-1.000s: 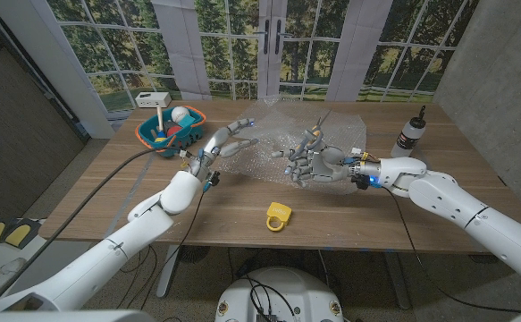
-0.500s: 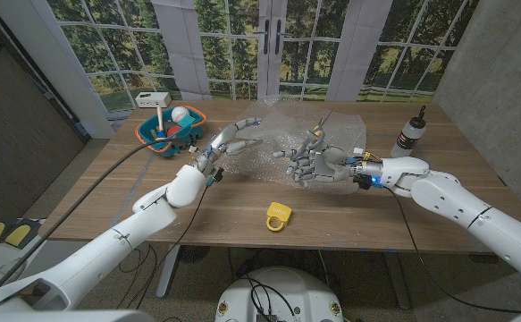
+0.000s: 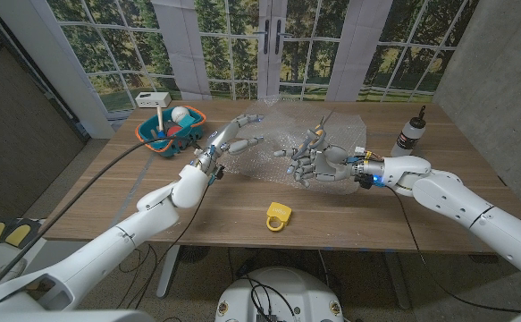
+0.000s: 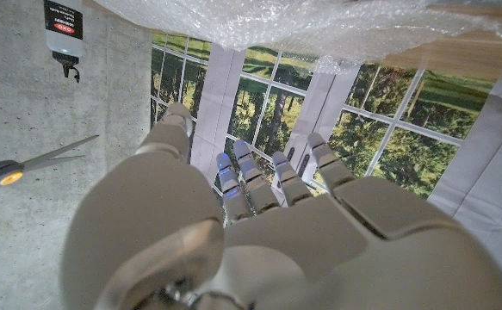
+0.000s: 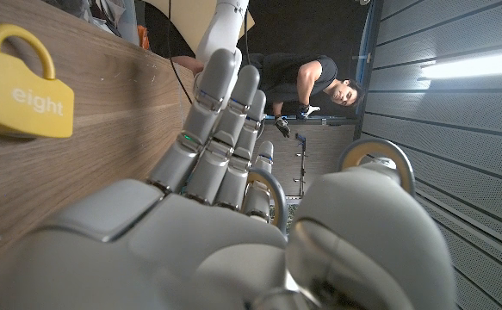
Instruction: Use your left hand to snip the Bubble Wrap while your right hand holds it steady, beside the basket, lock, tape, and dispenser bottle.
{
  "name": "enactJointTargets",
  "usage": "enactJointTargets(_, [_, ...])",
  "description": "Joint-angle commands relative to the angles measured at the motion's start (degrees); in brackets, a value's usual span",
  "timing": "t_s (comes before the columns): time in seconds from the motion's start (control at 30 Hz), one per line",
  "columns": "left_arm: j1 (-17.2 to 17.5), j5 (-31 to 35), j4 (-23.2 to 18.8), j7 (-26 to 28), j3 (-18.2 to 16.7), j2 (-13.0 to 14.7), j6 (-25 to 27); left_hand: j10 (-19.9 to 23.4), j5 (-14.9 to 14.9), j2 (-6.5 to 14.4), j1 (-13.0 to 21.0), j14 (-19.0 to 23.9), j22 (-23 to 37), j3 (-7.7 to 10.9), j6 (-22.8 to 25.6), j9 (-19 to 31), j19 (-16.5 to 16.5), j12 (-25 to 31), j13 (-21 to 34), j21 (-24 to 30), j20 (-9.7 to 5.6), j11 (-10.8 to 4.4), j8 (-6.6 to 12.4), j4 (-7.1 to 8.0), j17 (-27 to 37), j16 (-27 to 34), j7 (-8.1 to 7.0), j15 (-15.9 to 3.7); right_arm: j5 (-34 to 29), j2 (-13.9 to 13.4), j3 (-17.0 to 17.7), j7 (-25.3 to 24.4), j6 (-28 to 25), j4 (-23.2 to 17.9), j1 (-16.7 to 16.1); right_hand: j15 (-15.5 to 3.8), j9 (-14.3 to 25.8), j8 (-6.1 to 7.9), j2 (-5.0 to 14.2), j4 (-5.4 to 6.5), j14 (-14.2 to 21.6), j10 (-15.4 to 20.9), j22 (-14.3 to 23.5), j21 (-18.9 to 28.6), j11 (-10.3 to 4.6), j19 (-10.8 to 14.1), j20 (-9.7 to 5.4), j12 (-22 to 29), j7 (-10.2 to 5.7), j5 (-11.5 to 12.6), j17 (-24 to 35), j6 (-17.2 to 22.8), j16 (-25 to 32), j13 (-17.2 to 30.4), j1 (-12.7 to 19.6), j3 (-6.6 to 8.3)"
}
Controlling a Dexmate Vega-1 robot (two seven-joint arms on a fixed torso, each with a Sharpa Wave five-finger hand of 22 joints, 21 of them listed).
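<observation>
A clear sheet of Bubble Wrap point(image 3: 276, 125) lies crumpled at the middle back of the table point(image 3: 242, 192). My left hand point(image 3: 233, 136) hovers at the sheet's left edge, holding nothing, fingers spread and thumb apart. In the left wrist view my left hand point(image 4: 259, 215) reaches toward the Bubble Wrap point(image 4: 319, 21). My right hand point(image 3: 318, 164) grips grey scissors point(image 3: 321, 123) over the sheet's right part, blades pointing away from me. The scissors' blade point(image 4: 35, 162) shows in the left wrist view. In the right wrist view handle loops point(image 5: 272, 196) sit around the fingers of my right hand point(image 5: 216, 215).
A blue and orange basket point(image 3: 171, 131) with several items stands at the back left. The yellow lock point(image 3: 279, 216) point(image 5: 22, 82) lies near the front edge. The dispenser bottle point(image 3: 412, 132) point(image 4: 64, 30) stands at the back right. A person point(image 5: 311, 77) is in the background.
My left hand has reached a little farther forward over the Bubble Wrap's left edge. My right hand with the scissors has barely shifted.
</observation>
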Motion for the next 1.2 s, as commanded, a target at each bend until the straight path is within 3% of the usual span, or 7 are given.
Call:
enactJointTargets(0.03, [-2.9, 8.6, 0.8, 2.8, 2.4, 1.1, 0.9, 0.2, 0.0, -0.8, -0.6, 0.3, 0.3, -0.68, 0.0, 0.2, 0.3, -0.1, 0.3, -0.3, -0.98, -0.27, 0.02, -0.04, 0.1, 0.4, -0.43, -7.19, 0.8, -0.7, 0.8, -0.4, 0.2, -0.7, -1.0, -2.18, 0.1, -0.13, 0.62, -0.03, -0.8, 0.4, 0.2, -0.1, 0.03, 0.6, -1.43, -0.2, 4.56, -0.2, 0.1, 4.4, 0.3, 0.1, 0.1, 0.06])
enactJointTargets(0.47, [-7.7, 14.1, 4.0, 1.2, 6.3, 1.4, 1.1, 0.5, 0.1, -0.8, -0.2, 0.4, 0.3, -0.99, -0.4, 0.1, 0.3, 0.0, 0.4, -0.5, -1.01, -0.43, -0.18, -0.21, 0.1, 0.4, -0.51, -7.31, 0.6, -1.2, 0.8, -0.3, 0.0, -2.1, -1.0, -2.32, 0.2, -0.40, 0.76, -0.08, -0.8, 0.7, 0.2, -0.3, 0.03, 0.7, -1.43, -0.6, 4.51, -0.2, 0.1, 4.3, 0.4, 0.1, 0.2, 0.09])
enactJointTargets(0.6, [-8.8, 14.3, 4.6, -0.1, 7.2, 1.5, 0.5, 0.1, 0.1, -0.4, -0.1, 0.2, 0.3, -1.18, -1.2, 0.0, 0.0, -0.1, 0.6, -0.8, -0.40, -0.13, -0.44, -0.09, 0.1, 0.4, -0.15, -6.68, 0.8, -1.5, 0.5, -0.3, -0.9, -2.5, -0.9, -2.10, 0.2, -0.49, 0.74, -0.09, -0.8, 0.8, 0.2, -0.4, 0.02, 0.7, -1.41, -0.8, 4.52, -0.3, 0.1, 4.4, 0.5, 0.2, 0.1, 0.04])
enactJointTargets(0.63, [-9.0, 13.5, 5.1, -0.6, 7.3, 1.4, -0.1, 0.5, 0.0, -0.8, -0.8, 0.3, 0.3, -1.77, -0.7, 0.0, 0.2, 0.0, 0.6, -0.8, -0.97, -0.23, -0.21, 0.19, 0.1, 0.4, -0.34, -7.16, 0.6, -1.5, 0.4, 0.0, -0.9, -2.4, -0.7, -2.18, 0.2, -0.52, 0.71, -0.09, -0.8, 1.1, 0.2, -0.5, -0.05, 0.8, -1.38, -0.8, 4.48, -0.3, 0.0, 4.4, 0.5, 0.2, 0.1, 0.02])
enactJointTargets(0.83, [-9.7, 16.3, 5.6, -0.7, 8.9, 1.5, 0.8, 0.2, 0.2, -0.8, -1.3, 0.2, 0.3, -2.33, -1.1, 0.0, 0.2, -0.1, 0.7, -0.9, -0.58, -0.37, -0.32, 0.46, 0.2, 0.4, -0.29, -6.81, 0.5, -1.5, -0.3, 0.2, -1.9, -2.6, -0.1, -2.37, 0.2, -0.71, 0.79, -0.10, -0.7, 1.8, 0.2, -0.6, -0.01, 0.9, -1.36, -0.8, 4.56, -0.3, 0.1, 4.4, 0.6, 0.2, 0.1, 0.02])
enactJointTargets(1.0, [-10.0, 14.5, 7.6, -1.6, 9.8, 0.0, 0.7, 2.0, 0.3, -0.2, -1.2, 0.3, 0.3, -2.36, 0.1, 0.0, 0.2, 0.6, 0.9, -1.0, -0.54, -0.36, 0.17, 0.47, 0.1, 0.5, -0.11, -7.03, 0.1, -1.0, -1.0, 0.5, -2.2, -2.4, 0.4, -2.35, 0.2, -0.83, 0.81, -0.19, -0.8, 1.7, 0.2, -0.7, -0.07, 1.0, -1.34, -1.0, 4.52, -0.3, 0.1, 4.3, 0.6, 0.2, 0.3, 0.05])
enactJointTargets(1.2, [-10.9, 12.3, 10.1, -3.4, 11.2, -1.2, -0.9, 0.8, 0.3, 0.1, -0.9, -0.2, 0.3, -2.42, -1.4, 0.0, 0.2, 0.2, 1.2, -1.2, -0.52, -0.41, -0.41, 0.30, 0.1, 0.3, -0.10, -6.87, 0.0, -0.8, -1.3, 0.3, -2.1, -2.7, 0.4, -2.42, 0.2, -0.96, 0.82, -0.25, -0.7, 1.8, 0.2, -0.8, -0.02, 1.0, -1.34, -1.2, 4.54, -0.3, 0.1, 4.3, 0.7, 0.2, 0.4, 0.06])
